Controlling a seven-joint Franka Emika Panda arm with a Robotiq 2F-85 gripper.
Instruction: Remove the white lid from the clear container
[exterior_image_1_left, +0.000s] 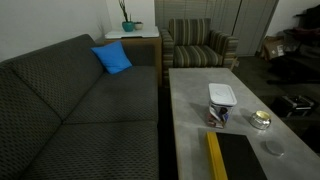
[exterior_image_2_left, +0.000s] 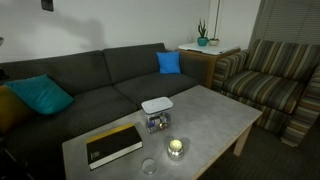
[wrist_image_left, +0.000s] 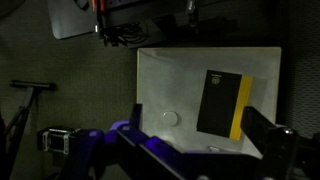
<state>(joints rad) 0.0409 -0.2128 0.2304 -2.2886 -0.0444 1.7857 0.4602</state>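
Observation:
The white lid (exterior_image_1_left: 222, 94) sits on the clear container (exterior_image_1_left: 219, 114) near the middle of the grey coffee table (exterior_image_1_left: 190, 100). Both exterior views show them: lid (exterior_image_2_left: 156, 104), container (exterior_image_2_left: 157, 122), with dark items showing through the wall. In the wrist view my gripper (wrist_image_left: 197, 116) is open and empty, high above the table (wrist_image_left: 160, 75). Its dark fingers frame the black and yellow book (wrist_image_left: 222, 102). The container and lid are not clearly visible in that view. The arm does not show in either exterior view.
The black and yellow book (exterior_image_1_left: 235, 158) lies at one end of the table. A small yellowish dish (exterior_image_1_left: 261, 119) and a grey round disc (exterior_image_1_left: 273, 148) lie near the container. A dark sofa (exterior_image_2_left: 90, 80) with a blue cushion (exterior_image_2_left: 169, 62) and a striped armchair (exterior_image_2_left: 270, 75) flank the table.

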